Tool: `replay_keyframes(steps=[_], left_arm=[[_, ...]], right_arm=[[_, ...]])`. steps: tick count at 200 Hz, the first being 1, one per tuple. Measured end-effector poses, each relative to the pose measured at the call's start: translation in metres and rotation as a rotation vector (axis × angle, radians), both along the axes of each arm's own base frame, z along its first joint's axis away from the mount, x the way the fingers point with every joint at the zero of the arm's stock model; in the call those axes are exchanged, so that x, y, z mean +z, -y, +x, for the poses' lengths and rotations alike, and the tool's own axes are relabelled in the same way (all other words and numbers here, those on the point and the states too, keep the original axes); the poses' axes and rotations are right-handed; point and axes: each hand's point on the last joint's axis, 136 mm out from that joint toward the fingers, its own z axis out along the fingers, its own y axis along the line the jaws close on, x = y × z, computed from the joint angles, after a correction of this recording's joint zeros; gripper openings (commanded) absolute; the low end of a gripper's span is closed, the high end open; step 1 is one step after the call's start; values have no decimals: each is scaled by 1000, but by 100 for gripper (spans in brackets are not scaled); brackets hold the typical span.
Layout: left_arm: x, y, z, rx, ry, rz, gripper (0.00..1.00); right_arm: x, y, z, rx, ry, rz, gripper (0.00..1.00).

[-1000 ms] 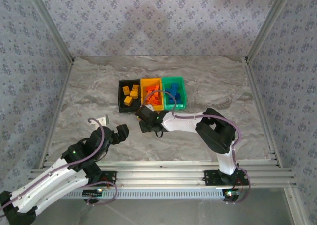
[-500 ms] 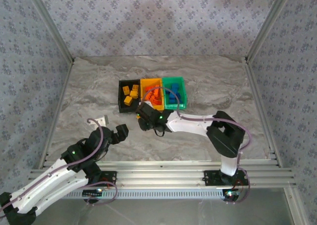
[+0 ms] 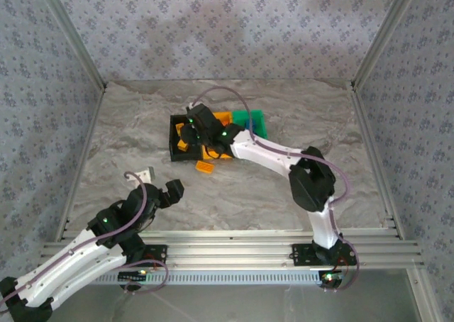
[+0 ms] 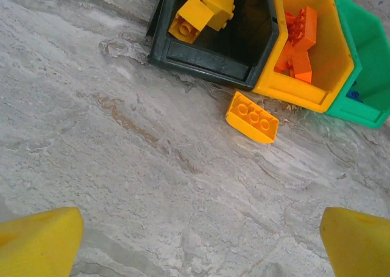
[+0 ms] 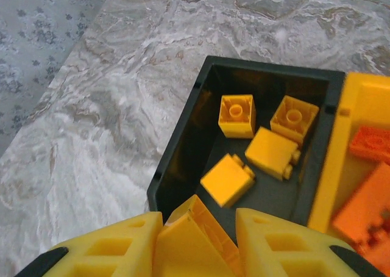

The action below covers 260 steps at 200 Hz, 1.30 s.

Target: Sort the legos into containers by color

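Your right gripper [image 5: 196, 219] is closed on a yellow-orange brick [image 5: 186, 248], which sits wedged between the two fingers with one corner poking out ahead of them. You hold it over the near wall of the black bin [image 5: 180, 144]. That placement makes sense, because just beyond the fingertips lie four yellow bricks [image 5: 236, 115] of the same colour, so this is the compartment it belongs in. To the gripper's right is the yellow-orange bin [image 5: 332, 167], which holds orange-red bricks [image 5: 368, 216], so drifting that way would spoil the sort. I judge the brick sits close to the rim, so ease it a little further in before you let go, or it may catch the wall and tumble out.

Your left gripper [image 4: 195, 243] is spread wide with nothing in it, low over the worktop [image 4: 91, 143] and well short of the bins. Ahead of its fingers, slightly right, a loose brick [image 4: 251, 117] lies hollow side up on the worktop, just beside the front of the row where the black bin meets the yellow-orange one. I cannot tell whether it touches. Holding back there keeps your left arm clear of the right arm reaching across, and leaves it aimed at that brick. The green bin [image 4: 361, 109] is furthest right.
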Motion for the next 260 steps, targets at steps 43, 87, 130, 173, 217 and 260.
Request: replay_keyframes(steps=[43, 87, 130, 173, 217, 260], left_arm=[[-4, 2, 1, -4, -9, 2, 100], [-6, 8, 6, -6, -13, 11, 99], [-13, 18, 14, -37, -60, 65, 100], [-13, 62, 47, -155, -126, 202, 94], [-49, 97, 75, -256, -168, 384, 94], [-83, 105, 88, -281, -202, 501, 93]], right_arm=[[-20, -21, 35, 12, -6, 15, 64], [-4, -22, 49, 18, 23, 70, 81], [21, 13, 22, 9, 55, 103, 83], [58, 73, -28, -23, 113, 181, 87], [40, 128, -66, -71, 100, 172, 92], [41, 162, -82, -115, 117, 181, 92]])
